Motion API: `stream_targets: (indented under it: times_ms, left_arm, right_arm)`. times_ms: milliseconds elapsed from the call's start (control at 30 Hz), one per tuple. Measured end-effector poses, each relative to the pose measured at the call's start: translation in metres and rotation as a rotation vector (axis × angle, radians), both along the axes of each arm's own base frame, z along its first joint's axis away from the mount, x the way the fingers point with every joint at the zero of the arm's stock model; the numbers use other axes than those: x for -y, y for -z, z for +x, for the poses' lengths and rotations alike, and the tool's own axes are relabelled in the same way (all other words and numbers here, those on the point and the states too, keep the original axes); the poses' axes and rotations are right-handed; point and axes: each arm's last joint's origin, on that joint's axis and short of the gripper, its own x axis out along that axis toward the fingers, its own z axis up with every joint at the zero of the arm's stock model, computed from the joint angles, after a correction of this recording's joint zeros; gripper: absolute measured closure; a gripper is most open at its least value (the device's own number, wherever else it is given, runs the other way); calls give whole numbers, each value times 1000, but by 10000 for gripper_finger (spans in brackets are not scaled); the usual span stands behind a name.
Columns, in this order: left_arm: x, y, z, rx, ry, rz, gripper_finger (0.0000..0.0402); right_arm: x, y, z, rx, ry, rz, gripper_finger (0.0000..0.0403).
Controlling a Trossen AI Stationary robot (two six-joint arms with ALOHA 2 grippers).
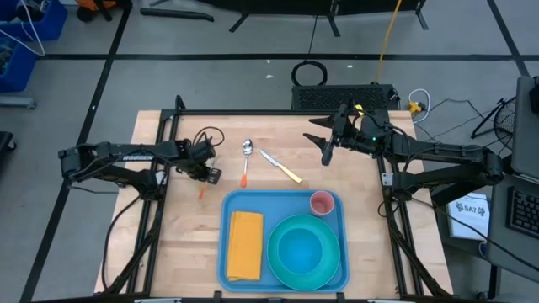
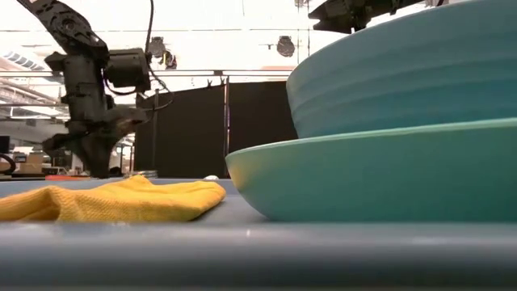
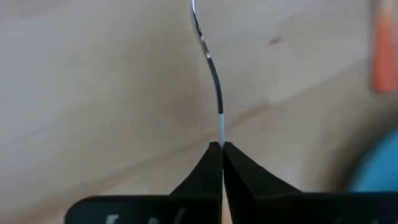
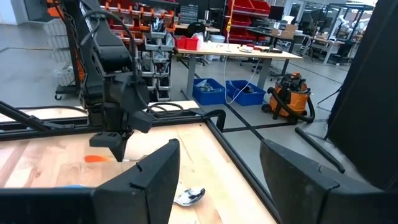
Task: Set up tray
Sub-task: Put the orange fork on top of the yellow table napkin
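Observation:
The blue tray (image 1: 282, 202) lies at the near middle of the table. It holds a folded yellow napkin (image 1: 244, 244), a turquoise plate with a bowl (image 1: 299, 248) and a pink cup (image 1: 322, 202). My left gripper (image 1: 209, 172) is low over the wood left of the tray, shut on an orange-handled utensil (image 1: 202, 192). An orange-handled spoon (image 1: 245, 160) and a yellow-handled knife (image 1: 282, 166) lie on the wood beyond the tray. My right gripper (image 1: 327, 153) hangs open in the air over the far right of the table. My left gripper (image 3: 222, 146) pinches the utensil between its two fingers at the pale neck (image 3: 221, 127), where the metal shaft (image 3: 211, 74) meets the handle. The fingers come from above, pointing down. The orange handle (image 4: 99, 158) sticks out level on the other side. Whether the utensil touches the table, I cannot tell.
Bare wood lies left of the tray and along the far edge. The table's black frame rails (image 1: 253, 112) run along its sides. A black pad (image 1: 341, 95) and cables sit beyond the far edge. In the low view the plate (image 2: 380, 174) and napkin (image 2: 113, 198) fill the foreground.

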Motion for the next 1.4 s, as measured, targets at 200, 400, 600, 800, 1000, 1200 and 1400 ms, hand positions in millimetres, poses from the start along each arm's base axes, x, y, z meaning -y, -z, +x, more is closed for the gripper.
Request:
stream_targets:
  times_ms: [200,400,600,800,1000,1200,1400]
  left_arm:
    - [22,-30,17,18,87,7,401]
    - [46,-61,34,77,131,28,401]
    - [78,-76,48,211,143,-12,401]
    - [117,-74,61,322,126,-18,401]
    - [155,-58,72,347,97,-52,401]
    - [188,-35,82,353,94,-111,401]
    - [211,-17,89,397,68,-119,401]
  right_arm:
    - [0,0,0,0,0,0,190]
    - [0,0,0,2,0,-1,190]
    - [0,-1,0,5,0,-2,190]
    - [0,-3,0,28,0,-7,190]
    - [0,-5,0,54,-2,-12,190]
    - [0,-5,0,58,-2,-1,190]
    - [0,-6,1,71,-2,4,190]
